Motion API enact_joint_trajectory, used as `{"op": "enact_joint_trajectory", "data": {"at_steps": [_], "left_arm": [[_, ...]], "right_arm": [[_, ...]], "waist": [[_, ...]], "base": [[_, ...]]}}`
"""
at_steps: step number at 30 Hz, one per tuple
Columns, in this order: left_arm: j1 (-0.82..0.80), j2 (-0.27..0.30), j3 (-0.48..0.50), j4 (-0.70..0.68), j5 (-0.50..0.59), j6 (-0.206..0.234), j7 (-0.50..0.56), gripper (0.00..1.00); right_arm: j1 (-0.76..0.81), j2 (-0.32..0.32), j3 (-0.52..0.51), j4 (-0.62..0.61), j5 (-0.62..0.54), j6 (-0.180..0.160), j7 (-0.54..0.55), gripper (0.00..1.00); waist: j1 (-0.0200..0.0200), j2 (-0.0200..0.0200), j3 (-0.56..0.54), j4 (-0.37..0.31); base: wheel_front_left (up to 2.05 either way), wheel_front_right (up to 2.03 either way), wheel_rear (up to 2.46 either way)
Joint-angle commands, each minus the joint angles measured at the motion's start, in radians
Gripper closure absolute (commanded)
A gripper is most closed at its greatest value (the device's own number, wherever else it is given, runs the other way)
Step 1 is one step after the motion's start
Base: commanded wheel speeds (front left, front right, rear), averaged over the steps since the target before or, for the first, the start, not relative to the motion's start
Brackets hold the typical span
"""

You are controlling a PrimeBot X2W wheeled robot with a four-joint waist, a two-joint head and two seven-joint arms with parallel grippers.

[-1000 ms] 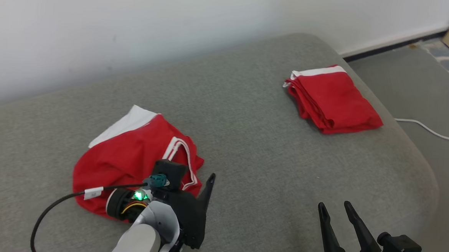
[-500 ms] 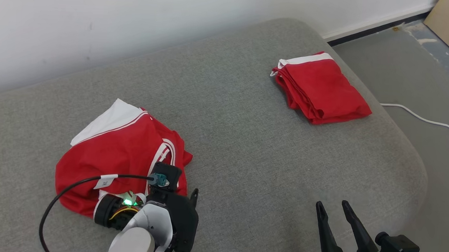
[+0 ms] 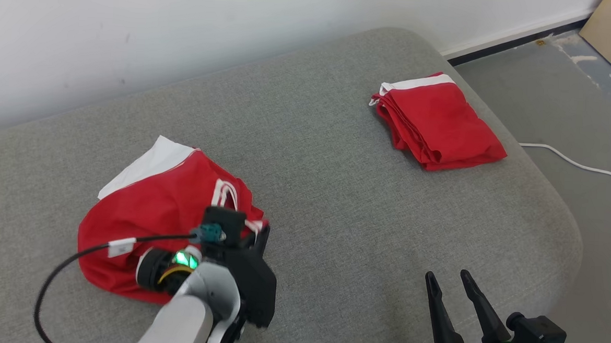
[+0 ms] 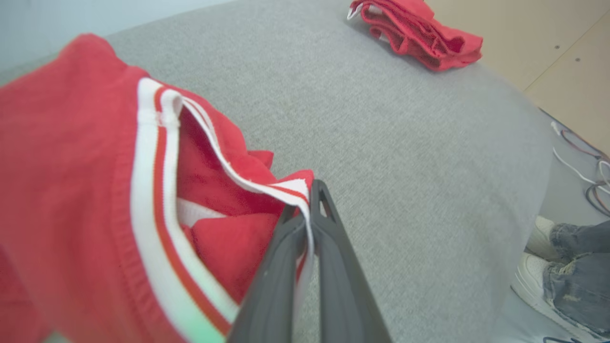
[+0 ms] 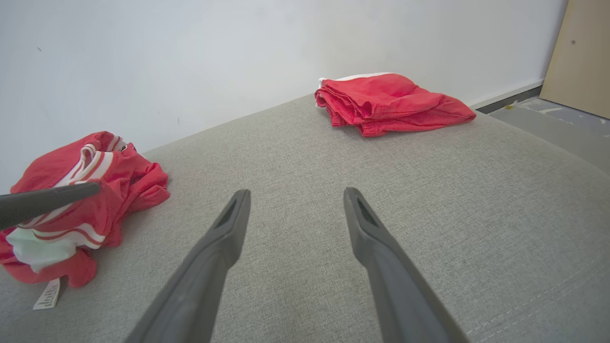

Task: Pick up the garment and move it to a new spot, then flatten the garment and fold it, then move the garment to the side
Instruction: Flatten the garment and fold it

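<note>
Head view, garment: the garment lies crumpled, red, at the near left of the grey cushion, with its white panel on the far side and its striped trim along the right edge.
Left gripper: the left gripper is pinched fully together on that striped trim at the garment's right edge. Only a thin band of cloth sits between the fingers.
Step in hand: probably the pick-up, ahead of carrying the garment to a new spot.
How to do it well: raise it slowly and straight up, since the hold is on a narrow strip that could slide out. Let the bulk peel off the cushion before travelling right, and carry it high enough that the hanging cloth does not drag. The bare middle of the cushion looks like the fitting place to set it down.
Right gripper: the right gripper is at the near right over bare cushion, fingers spread wide with nothing in them, free to take a second edge for flattening.
Folded garment: the folded garment, also red, rests at the far right, well apart. Stop short of it.
Change: in both earlier frames the left fingers stood wide apart at the trim, and now they are closed on it. The right gripper's spread matches. The slight shift of the whole picture is the camera's.
</note>
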Motion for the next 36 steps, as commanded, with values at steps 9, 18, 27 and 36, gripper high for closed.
{"op": "enact_joint_trajectory", "data": {"at_steps": [9, 18, 27, 36], "left_arm": [[-0.168, -0.036, 0.035, -0.108, -0.118, -0.044, -0.249, 1.00], [-0.379, -0.039, -0.004, -0.214, -0.311, 0.005, -0.498, 1.00], [-0.524, -0.039, -0.049, -0.314, -0.484, 0.074, -0.589, 1.00], [-0.338, -0.038, -0.015, -0.308, -0.461, 0.068, -0.589, 1.00]], "right_arm": [[0.000, 0.005, -0.004, 0.005, 0.002, -0.003, -0.004, 0.00], [0.006, 0.003, 0.000, 0.011, 0.004, -0.003, -0.004, 0.00], [0.003, 0.000, 0.017, 0.016, 0.008, -0.003, -0.004, 0.00], [-0.001, 0.008, 0.004, 0.004, 0.011, -0.003, -0.004, 0.00]], "waist": [[-0.0001, -0.0001, -0.012, 0.003], [-0.0001, -0.0001, -0.024, 0.013], [-0.0001, -0.0001, -0.030, 0.036], [-0.0001, -0.0001, 0.008, 0.116]], "base": [[0.00, 0.00, 0.00], [0.00, 0.00, 0.00], [0.00, 0.00, 0.00], [0.00, 0.00, 0.00]]}}
